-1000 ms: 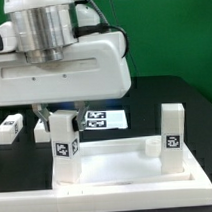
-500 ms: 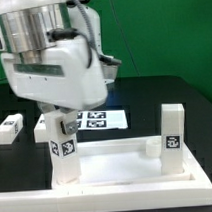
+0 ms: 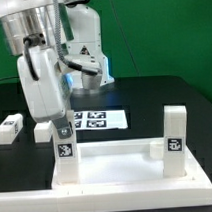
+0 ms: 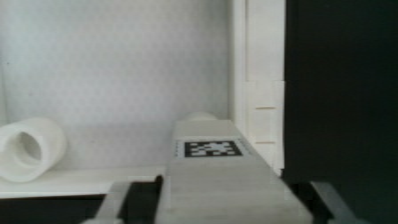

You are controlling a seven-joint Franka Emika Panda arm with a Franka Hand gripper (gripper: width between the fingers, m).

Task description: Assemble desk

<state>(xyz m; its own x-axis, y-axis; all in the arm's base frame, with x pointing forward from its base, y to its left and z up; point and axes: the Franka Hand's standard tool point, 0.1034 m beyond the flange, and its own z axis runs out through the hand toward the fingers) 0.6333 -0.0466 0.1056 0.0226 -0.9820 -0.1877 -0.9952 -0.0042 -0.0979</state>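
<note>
on the black table (image 3: 154, 97) the marker board (image 3: 100, 120) lies flat behind the work, its near end partly hidden by the tool. off to the exterior view's left lie one loose leg (image 3: 9, 128) and a second loose leg (image 3: 40, 129) close beside it, both apart from the panel. the white panel (image 3: 122, 165) sits at the front. an upright leg (image 3: 174, 141) stands at its corner on the exterior view's right, well apart from the tool. the corner leg (image 3: 67, 168) stands upright at the panel's corner on the exterior view's left, its tag (image 3: 64, 151) facing the camera. the gripper (image 3: 61, 124) hangs straight over it, reaching down around its top. in the wrist view that leg runs up between the two fingers (image 4: 128, 205) with a thin dark strip on either side. yet the jaws are closed on the leg, pinching it, though the picture is blurry. past the leg you can see the panel's floor, its raised rim and a round socket (image 4: 25, 150). compared with a second ago, the gripper's body has swung round from broadside to edge-on, while the corner leg stands at the same corner.
</note>
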